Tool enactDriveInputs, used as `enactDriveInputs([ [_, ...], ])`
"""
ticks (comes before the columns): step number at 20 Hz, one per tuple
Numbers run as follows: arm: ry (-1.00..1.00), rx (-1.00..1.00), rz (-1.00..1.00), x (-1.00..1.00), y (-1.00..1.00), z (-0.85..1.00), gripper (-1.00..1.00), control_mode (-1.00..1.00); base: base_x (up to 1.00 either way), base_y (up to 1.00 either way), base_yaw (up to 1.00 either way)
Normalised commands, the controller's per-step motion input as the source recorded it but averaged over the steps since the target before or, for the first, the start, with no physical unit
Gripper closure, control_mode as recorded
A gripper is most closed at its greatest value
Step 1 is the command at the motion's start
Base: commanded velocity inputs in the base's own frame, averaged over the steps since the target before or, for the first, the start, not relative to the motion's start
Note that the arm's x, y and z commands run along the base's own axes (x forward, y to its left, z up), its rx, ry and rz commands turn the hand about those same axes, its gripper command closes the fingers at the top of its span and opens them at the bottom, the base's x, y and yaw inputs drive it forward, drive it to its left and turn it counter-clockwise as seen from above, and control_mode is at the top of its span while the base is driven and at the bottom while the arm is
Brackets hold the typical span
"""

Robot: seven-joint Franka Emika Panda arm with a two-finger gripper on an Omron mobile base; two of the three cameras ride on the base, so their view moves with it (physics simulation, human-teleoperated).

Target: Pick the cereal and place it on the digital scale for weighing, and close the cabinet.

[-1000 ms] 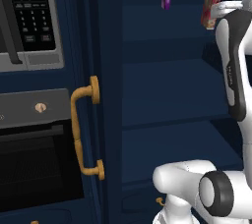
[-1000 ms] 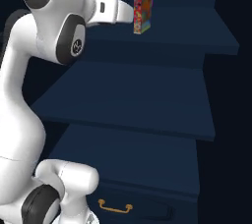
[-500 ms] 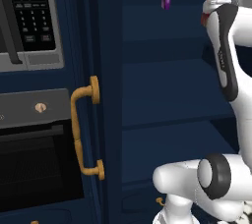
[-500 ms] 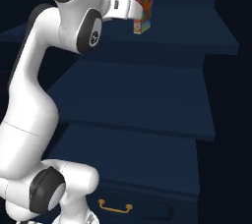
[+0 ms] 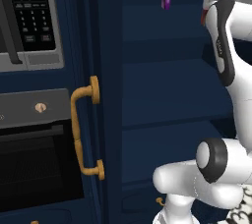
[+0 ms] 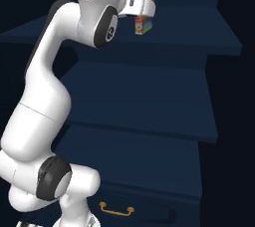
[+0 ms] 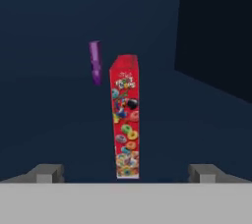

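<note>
Claw (image 7: 126, 173) spread wide, nothing held, lined up on cereal (image 7: 125, 120).
Box looks light, stiff, tippy; pinch its narrow sides mid-height.

White glossy arm (image 6: 42, 116) built from rounded, tube-like links. Dark grey round caps are seen at the joints, one with a small pale dot pattern at its centre. A dark panel is seen along one upper link. Two small grey fingertips (image 7: 49, 173) on the end effector (image 7: 126, 174).
</note>
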Motion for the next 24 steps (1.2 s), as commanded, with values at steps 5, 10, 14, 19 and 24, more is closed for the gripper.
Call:
enactDriveInputs([
  [5,0.01,0.01,0.01,0.44,-0.16,0.0,-1.0,-1.0,0.0,0.0,0.0],
  [10,0.01,0.0,0.0,0.32,-0.06,0.0,-1.0,-1.0,0.0,0.0,0.0],
  [14,0.0,0.0,0.0,0.24,-0.06,0.0,-1.0,-1.0,0.0,0.0,0.0],
  [19,0.0,0.0,0.0,0.18,0.0,0.0,-1.0,-1.0,0.0,0.0,0.0],
  [24,0.0,0.0,0.0,0.16,0.01,0.0,-1.0,-1.0,0.0,0.0,0.0],
])
